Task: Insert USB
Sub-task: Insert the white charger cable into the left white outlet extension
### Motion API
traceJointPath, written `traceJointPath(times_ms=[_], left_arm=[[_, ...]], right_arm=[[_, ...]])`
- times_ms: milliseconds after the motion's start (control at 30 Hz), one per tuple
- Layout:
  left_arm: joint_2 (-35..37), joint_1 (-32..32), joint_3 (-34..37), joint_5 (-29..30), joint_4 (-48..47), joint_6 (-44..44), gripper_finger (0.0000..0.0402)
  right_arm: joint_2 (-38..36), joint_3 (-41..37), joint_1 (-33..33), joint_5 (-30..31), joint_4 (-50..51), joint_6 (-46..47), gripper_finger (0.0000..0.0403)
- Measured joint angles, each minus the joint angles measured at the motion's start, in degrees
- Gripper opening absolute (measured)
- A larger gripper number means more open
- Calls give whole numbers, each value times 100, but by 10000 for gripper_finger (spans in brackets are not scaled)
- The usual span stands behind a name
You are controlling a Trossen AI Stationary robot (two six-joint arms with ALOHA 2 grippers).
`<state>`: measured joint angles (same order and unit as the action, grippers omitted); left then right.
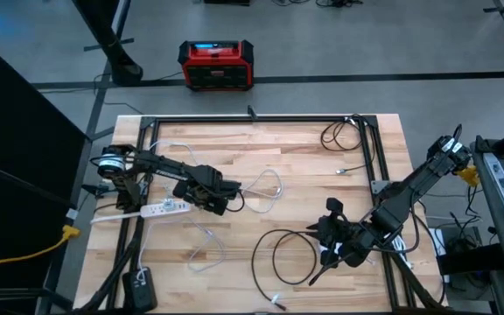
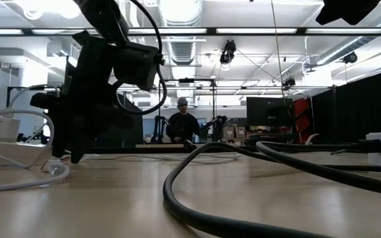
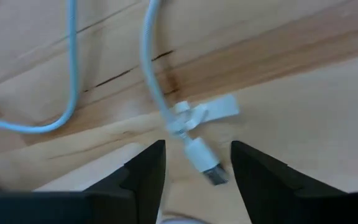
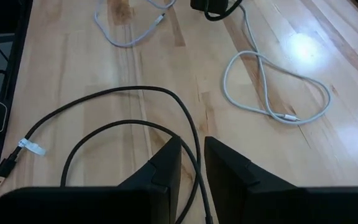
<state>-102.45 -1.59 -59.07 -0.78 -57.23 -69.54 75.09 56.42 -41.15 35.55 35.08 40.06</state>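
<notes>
- A white USB cable (image 3: 157, 93) was laid loosely across the wooden desk (image 3: 303, 112), bound by a white tie.
- Its metal-tipped plug (image 3: 205, 163) was seen flat on the desk, unplugged.
- A white power strip (image 1: 164, 208) was lying near the desk's left edge.

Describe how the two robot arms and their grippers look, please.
Both arms are dark, almost black, built of slim jointed links. The left arm has a round silver part at its base end. The right arm carries a yellow part near its base end. The left gripper has two flat, dark, wedge-shaped fingers, and the right gripper has the same kind.
</notes>
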Motion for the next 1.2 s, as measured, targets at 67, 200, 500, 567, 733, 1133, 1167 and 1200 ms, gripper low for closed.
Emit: traceJointPath(times_ms=[67, 200, 500, 567, 733, 1133, 1167, 1200], left_arm=[[4, -31, 39, -20, 93, 32, 152], [13, -73, 78, -41, 161, 55, 131], [13, -74, 88, 1, 186, 316, 65], [12, -74, 95, 31, 170, 412, 43], [4, -69, 72, 135, 128, 742, 12], [182, 692, -427, 2102, -218, 85, 12], [224, 861, -456, 2392, -256, -185, 12], [265, 1046, -473, 2700, -318, -520, 12]], right_arm=[[0, 0, 0, 0, 1, -1, 46], [0, 0, -2, -2, -1, 1, 43], [0, 0, -37, 0, 1, 41, 58], [0, 0, -37, 0, 0, 43, 61], [0, -2, -37, 0, -3, 43, 67], [0, -155, -37, 0, -26, 148, 45], [0, -173, -37, 0, -26, 188, 44], [0, -189, -37, 0, -24, 233, 43]])
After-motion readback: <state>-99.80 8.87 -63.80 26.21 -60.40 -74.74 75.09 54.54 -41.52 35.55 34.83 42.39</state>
